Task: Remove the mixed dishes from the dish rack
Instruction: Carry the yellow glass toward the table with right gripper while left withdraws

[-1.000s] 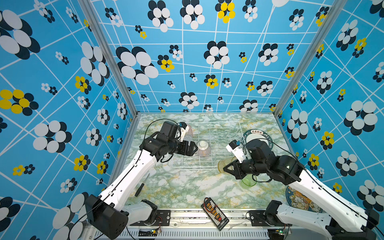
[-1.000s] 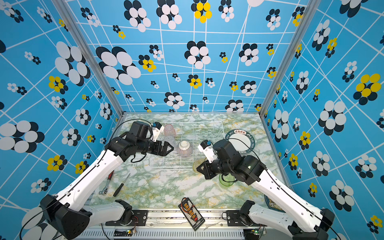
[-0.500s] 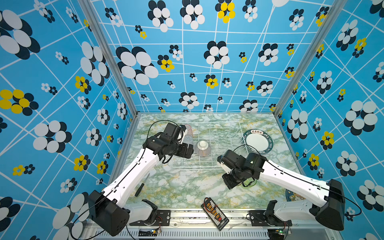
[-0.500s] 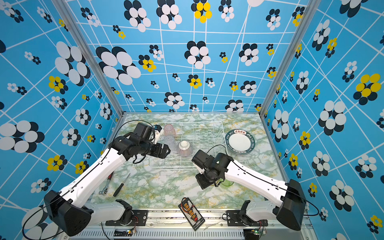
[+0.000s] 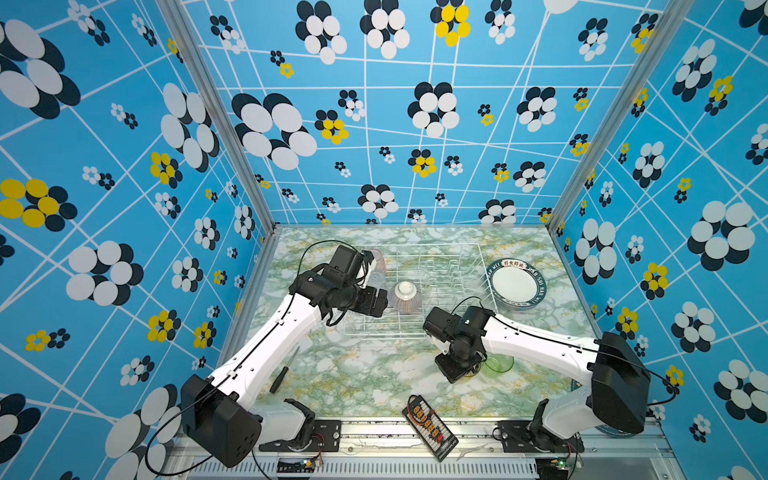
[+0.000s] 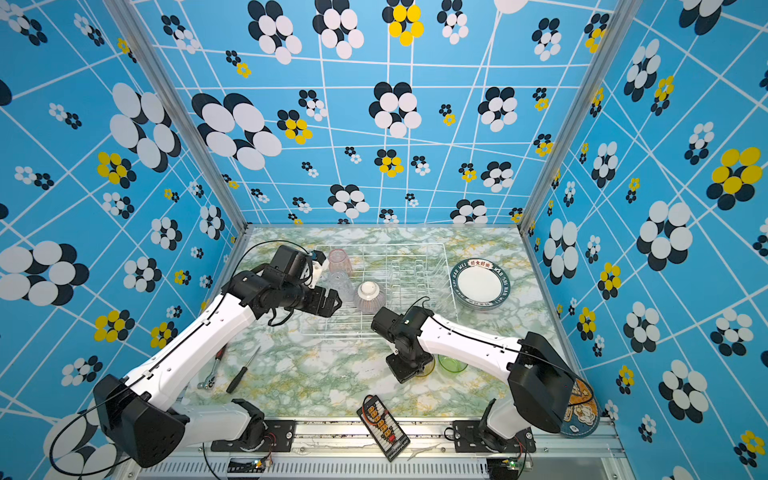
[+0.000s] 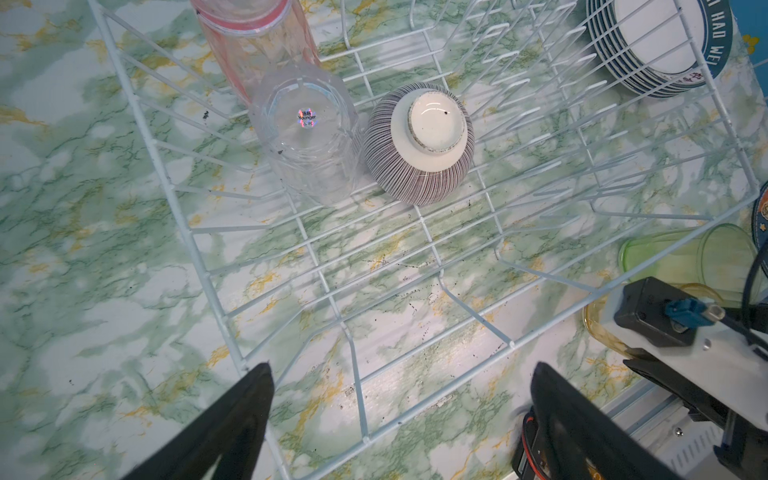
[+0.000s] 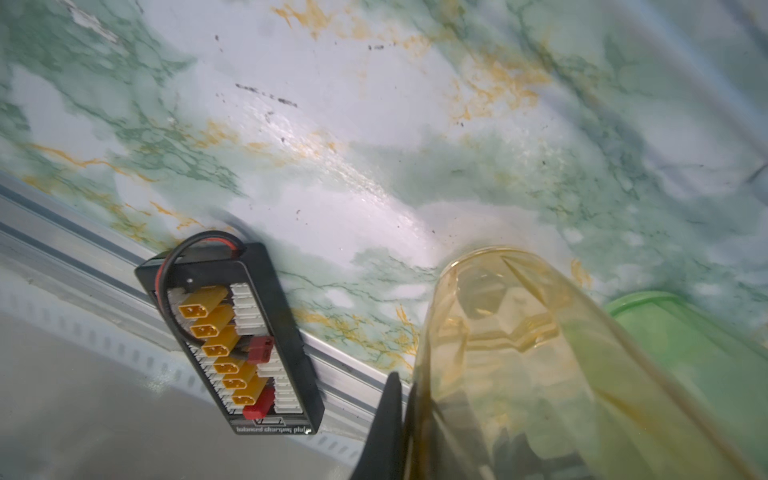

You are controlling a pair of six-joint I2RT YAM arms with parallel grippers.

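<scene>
The rack (image 5: pixel 440 266) is holding a pink glass (image 6: pixel 338 259), a clear glass (image 7: pixel 305 133) and an upturned striped bowl (image 7: pixel 419 141). Plates (image 5: pixel 514 284) are sitting stacked on the bench (image 5: pixel 365 374) beside it. The left fingers (image 7: pixel 232 419) are hanging wide apart, empty, over its corner; the right fingers (image 8: pixel 388 415) are pinching the yellow glass (image 8: pixel 519 353) next to the green glass (image 5: pixel 498 363).

surface: green-marbled table (image 5: pixel 365 374) | on it: dish rack (image 5: pixel 440 266), plate stack (image 5: pixel 515 284), green tumbler (image 5: pixel 498 363), screwdriver (image 5: pixel 284 372), ratchet (image 6: pixel 210 372), black connector board (image 5: pixel 430 422)
</scene>
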